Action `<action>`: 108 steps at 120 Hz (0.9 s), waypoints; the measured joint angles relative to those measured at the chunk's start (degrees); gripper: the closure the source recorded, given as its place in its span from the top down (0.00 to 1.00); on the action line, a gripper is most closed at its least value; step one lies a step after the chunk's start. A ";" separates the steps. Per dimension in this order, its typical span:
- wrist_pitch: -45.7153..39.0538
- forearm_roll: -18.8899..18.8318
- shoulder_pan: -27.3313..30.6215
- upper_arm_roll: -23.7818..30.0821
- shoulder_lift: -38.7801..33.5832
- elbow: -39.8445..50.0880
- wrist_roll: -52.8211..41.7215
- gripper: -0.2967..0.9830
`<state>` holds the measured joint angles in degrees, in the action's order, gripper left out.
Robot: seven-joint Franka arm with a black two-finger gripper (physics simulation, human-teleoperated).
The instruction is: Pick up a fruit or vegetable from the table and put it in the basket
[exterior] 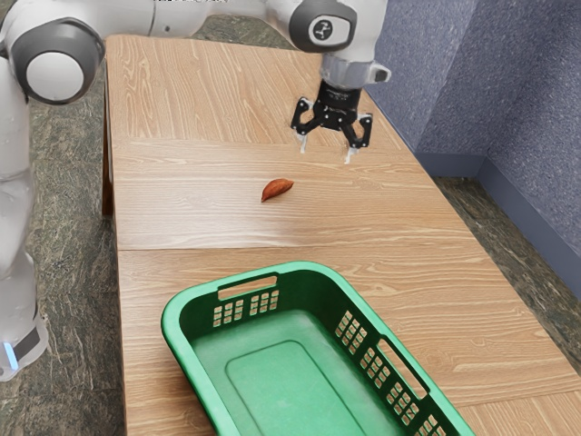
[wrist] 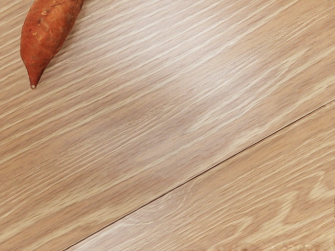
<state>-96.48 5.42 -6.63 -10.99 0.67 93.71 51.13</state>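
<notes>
- The end effector (exterior: 327, 152) is hanging above the surface (exterior: 182, 109), its two fingers standing spread apart.
- The orange-brown sweet potato (exterior: 277, 189) is lying on the surface, outside the basket (exterior: 172, 320) and, in the exterior view, to the left of the end effector.
- In the wrist view, its tapering end is pointing away from the frame's edge.
- The green basket is standing upright on the surface, its slotted walls surrounding a flat bottom.
</notes>
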 joint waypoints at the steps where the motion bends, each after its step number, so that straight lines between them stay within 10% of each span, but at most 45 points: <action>1: -0.72 -0.03 -0.31 -0.01 -0.83 1.33 -0.81 0.74; 29: -12.60 -5.11 0.01 -3.49 -16.79 20.98 -17.40 0.75; 57: -16.79 -10.99 -0.05 -8.14 -13.71 22.10 -30.56 0.74; 108: -22.35 -8.58 0.40 -12.80 -9.99 26.97 -45.47 0.74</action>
<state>-118.84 -3.17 -6.23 -23.78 -9.32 120.69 5.66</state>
